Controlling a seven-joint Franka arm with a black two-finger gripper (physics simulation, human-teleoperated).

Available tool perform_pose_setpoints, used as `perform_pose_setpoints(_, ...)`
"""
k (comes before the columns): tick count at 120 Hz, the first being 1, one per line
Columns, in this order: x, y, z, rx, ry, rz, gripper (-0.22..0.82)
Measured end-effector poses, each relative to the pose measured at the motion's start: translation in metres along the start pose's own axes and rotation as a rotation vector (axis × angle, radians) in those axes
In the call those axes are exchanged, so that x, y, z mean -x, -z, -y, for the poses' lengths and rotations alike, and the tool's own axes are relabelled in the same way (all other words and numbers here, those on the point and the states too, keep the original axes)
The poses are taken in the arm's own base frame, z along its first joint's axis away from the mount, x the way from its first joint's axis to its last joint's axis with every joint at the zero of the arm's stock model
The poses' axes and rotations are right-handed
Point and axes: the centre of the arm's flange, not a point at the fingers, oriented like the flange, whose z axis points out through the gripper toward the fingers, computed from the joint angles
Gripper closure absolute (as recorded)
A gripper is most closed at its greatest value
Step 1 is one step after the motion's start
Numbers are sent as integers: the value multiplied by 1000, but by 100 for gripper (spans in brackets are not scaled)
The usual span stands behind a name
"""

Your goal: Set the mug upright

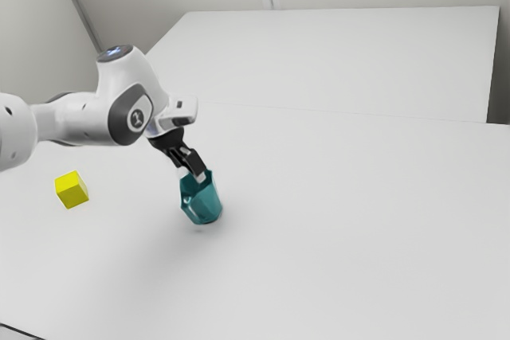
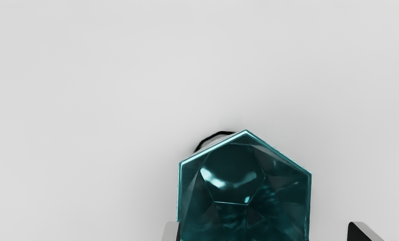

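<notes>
Where the pincer (image 1: 194, 174) gapes, teal mug (image 1: 204, 203) — mouth up, faceted inside

Here the teal mug (image 2: 244, 187) is turning its six-sided mouth to the camera, its flat inner bottom catching bright glints, and a thin black curve (image 2: 222, 132) is peeking out past the rim against the pale table (image 2: 85, 100)! The fingers (image 2: 171, 231) are standing wide apart, one sitting right at the mug's wall, the other leaving a clear gap.
</notes>
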Motion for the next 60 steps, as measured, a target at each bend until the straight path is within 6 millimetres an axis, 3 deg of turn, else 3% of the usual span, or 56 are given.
perform_pose_setpoints(12, -10, 26, 1, -11, 8, -14, 4)
perform_pose_setpoints(31, -42, 100, 14, -3, 49, -50, 2)
perform_pose_setpoints(60, -72, 188, 16, -11, 52, -56, 1)
